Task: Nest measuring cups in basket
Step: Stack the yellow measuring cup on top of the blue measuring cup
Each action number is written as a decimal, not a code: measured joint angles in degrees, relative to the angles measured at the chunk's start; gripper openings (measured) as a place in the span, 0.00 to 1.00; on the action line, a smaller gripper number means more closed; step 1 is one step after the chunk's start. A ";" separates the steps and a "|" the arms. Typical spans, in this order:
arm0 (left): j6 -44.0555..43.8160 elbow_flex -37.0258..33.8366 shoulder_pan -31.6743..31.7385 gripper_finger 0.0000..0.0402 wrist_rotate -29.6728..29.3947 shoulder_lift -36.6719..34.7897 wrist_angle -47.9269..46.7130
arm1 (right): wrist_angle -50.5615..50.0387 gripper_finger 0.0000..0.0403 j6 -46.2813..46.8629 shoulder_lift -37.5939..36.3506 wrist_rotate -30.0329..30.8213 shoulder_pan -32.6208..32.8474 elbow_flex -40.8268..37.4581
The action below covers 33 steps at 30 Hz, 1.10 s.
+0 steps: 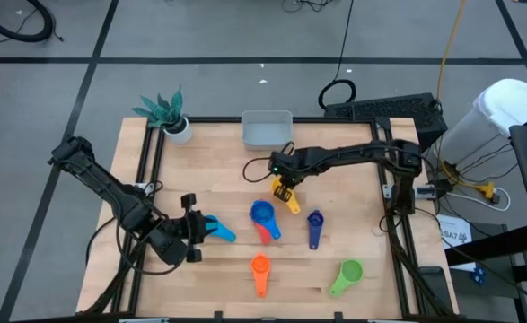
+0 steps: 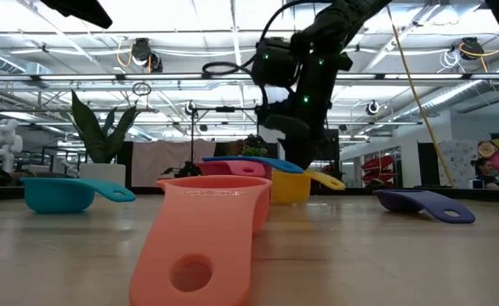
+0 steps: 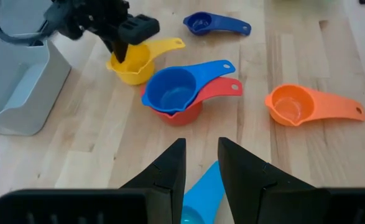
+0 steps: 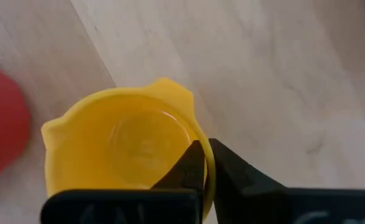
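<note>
Right gripper (image 4: pixel 205 163) is pinched on the yellow cup (image 4: pixel 129 146) rim at about 4 o'clock, seems light, stiff, kinda slippery plastic, while left gripper (image 3: pixel 201 163) hovers above the light blue cup (image 3: pixel 202 196).

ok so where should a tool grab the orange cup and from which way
Grip the orange cup by its long flat handle, coming straight down from above. The cup sits upright and alone near the table's front edge, its handle lying flat and pointing away from the blue cup stacked on the red one, so closed fingers could pinch the handle's two edges without bumping anything.
</note>
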 joint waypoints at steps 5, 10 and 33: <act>0.01 0.00 0.00 0.24 -0.02 0.00 0.00 | 2.53 0.00 0.70 -6.99 0.01 1.76 0.04; 0.54 0.00 0.60 0.24 -0.44 0.00 0.06 | 4.98 0.00 3.75 -11.87 -0.22 6.73 0.08; 8.89 -0.02 3.96 0.24 1.44 0.00 6.49 | 9.94 0.00 4.38 -1.94 0.13 14.16 4.67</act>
